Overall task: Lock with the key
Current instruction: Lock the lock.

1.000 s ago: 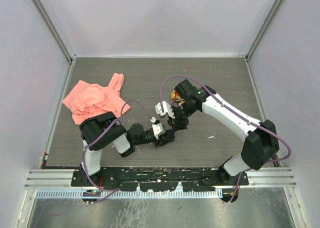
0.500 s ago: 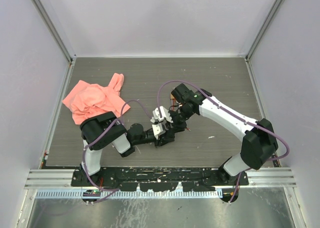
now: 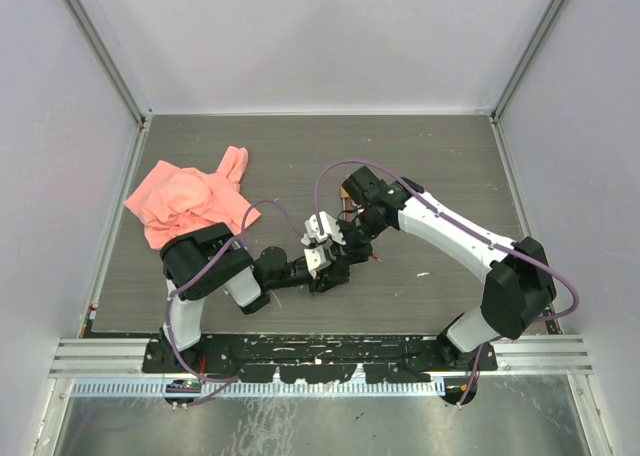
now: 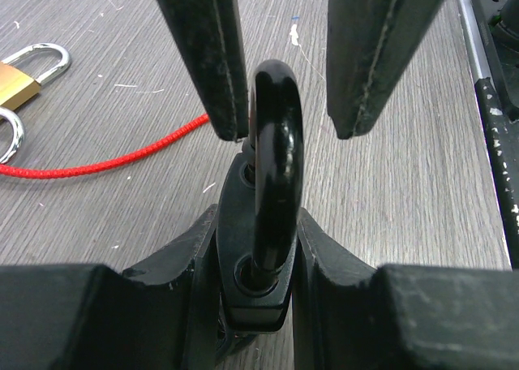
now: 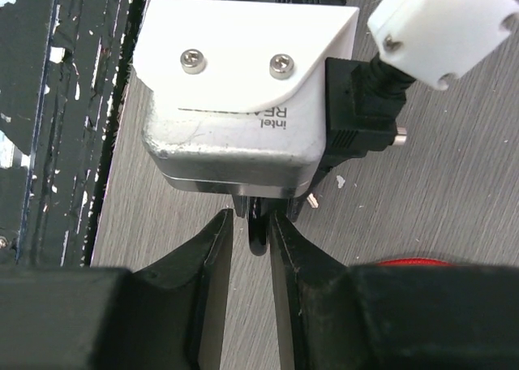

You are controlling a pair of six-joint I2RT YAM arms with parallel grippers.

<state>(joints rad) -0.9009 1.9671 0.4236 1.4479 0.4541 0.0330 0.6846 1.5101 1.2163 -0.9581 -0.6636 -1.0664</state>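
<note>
From above, the left gripper point(image 3: 330, 273) and right gripper point(image 3: 342, 246) meet tip to tip just near of the table's point(image 3: 440, 156) middle. They are well apart from both side walls and the back wall. Grey boards run open behind them and to the right. A pink cloth point(image 3: 185, 201) lies bunched at the left edge, near the left arm's shoulder. The rail point(image 3: 320, 351) bounds the near edge, close behind the left arm.

In the left wrist view, the left gripper is pinching the black lock point(image 4: 259, 224) by its body, with the shackle standing up toward the right arm. The right gripper's two fingers point(image 4: 203, 53) come down on either side of the shackle. One touches its side and the other stands off with a clear gap, so that pincer is spread, not pressed on it. A red cord point(image 4: 105, 155) runs off to the left toward a brass lock point(image 4: 20, 76) lying flat near the picture's edge. Bare boards lie to the right as far as the rail.

In the right wrist view, the shackle sits as a dark sliver between the right fingers, with a thin gap on one side. The left arm's camera box point(image 5: 243, 143) and its white plug point(image 5: 442, 25) crowd close ahead. The black rail runs down the left side.
</note>
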